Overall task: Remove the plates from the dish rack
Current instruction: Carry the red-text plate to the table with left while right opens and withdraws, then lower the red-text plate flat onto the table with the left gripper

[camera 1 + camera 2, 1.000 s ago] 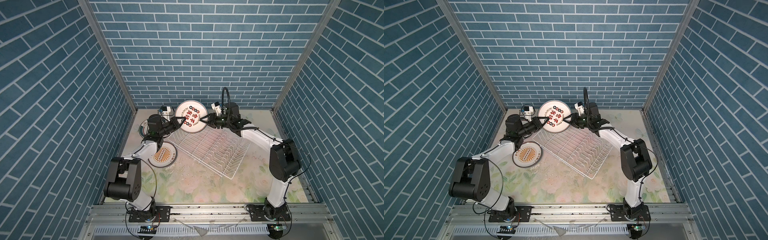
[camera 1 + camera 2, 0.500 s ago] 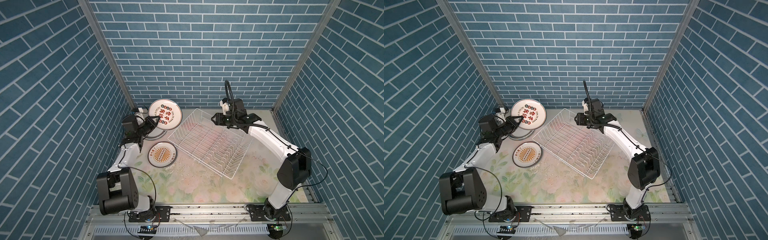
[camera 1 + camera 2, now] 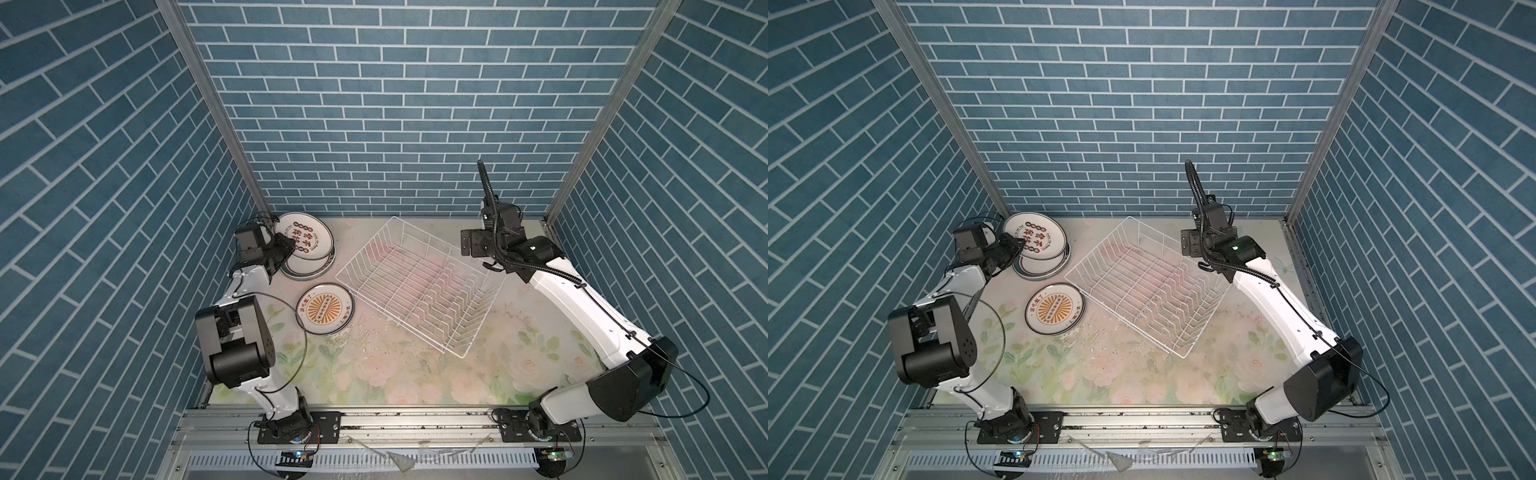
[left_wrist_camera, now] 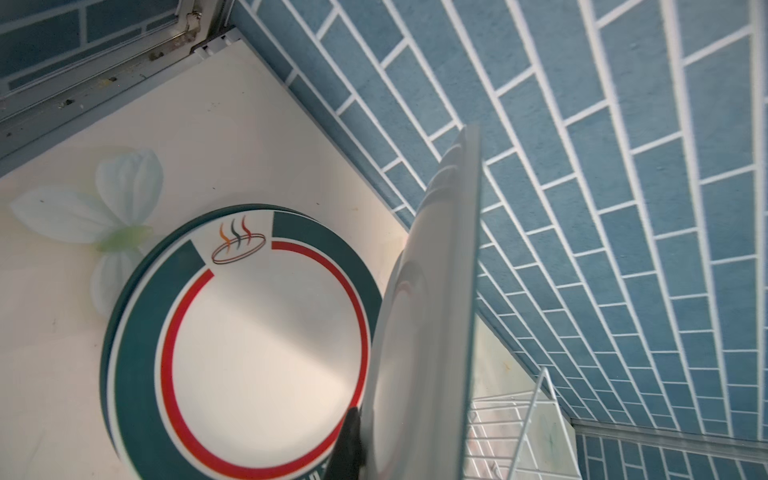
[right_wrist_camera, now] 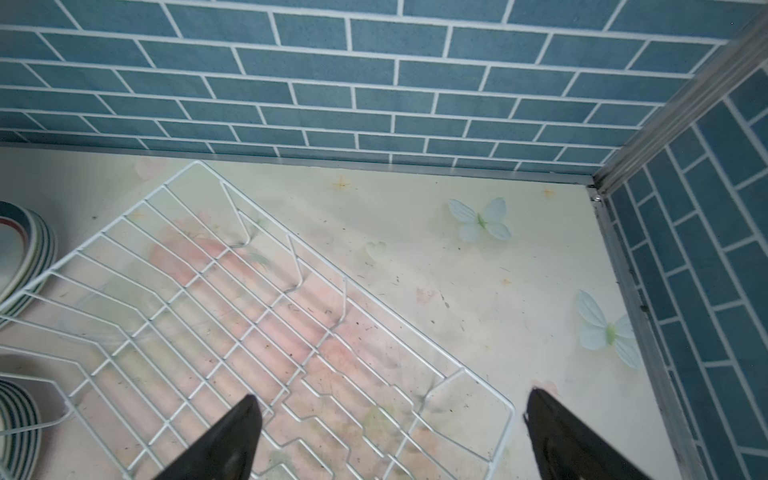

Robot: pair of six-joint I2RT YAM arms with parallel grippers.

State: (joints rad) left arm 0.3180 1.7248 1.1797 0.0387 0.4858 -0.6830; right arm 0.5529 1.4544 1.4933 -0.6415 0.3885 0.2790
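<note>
since the earlier frames the left arm has carried the red-character plate (image 3: 306,240) from over the dish rack (image 3: 419,286) to the far left corner. the right arm has let go of it and drawn back.

in both top views the left fingers (image 3: 286,246) are clenched on that plate's near rim, holding it tilted, face up, just above the corner stack (image 3: 309,272). the sunburst plate (image 3: 325,308) lies flat on the counter (image 3: 415,374), just beside the rack's left corner. the rack shows only bare white wire and zigzag dividers, so this looks like the last plate. the right fingers (image 3: 468,243) hang spread and empty over the rack's far right side.

in the left wrist view the held plate (image 4: 428,311) is seen edge-on, with a plain white back and a raised foot ring. one dark finger (image 4: 351,440) shows at its rim. beneath it lies the green-banded plate (image 4: 257,332), which has a red ring and a steaming-bowl emblem. to set the plate down well, the arm should probably level it, centre it over that stack and lower until the rims nest before releasing. glazed ceramic let go at a tilt would likely slide or chip.

in the right wrist view the right fingers (image 5: 224,440) stand wide apart with nothing between them, above the empty rack (image 5: 249,311).
</note>
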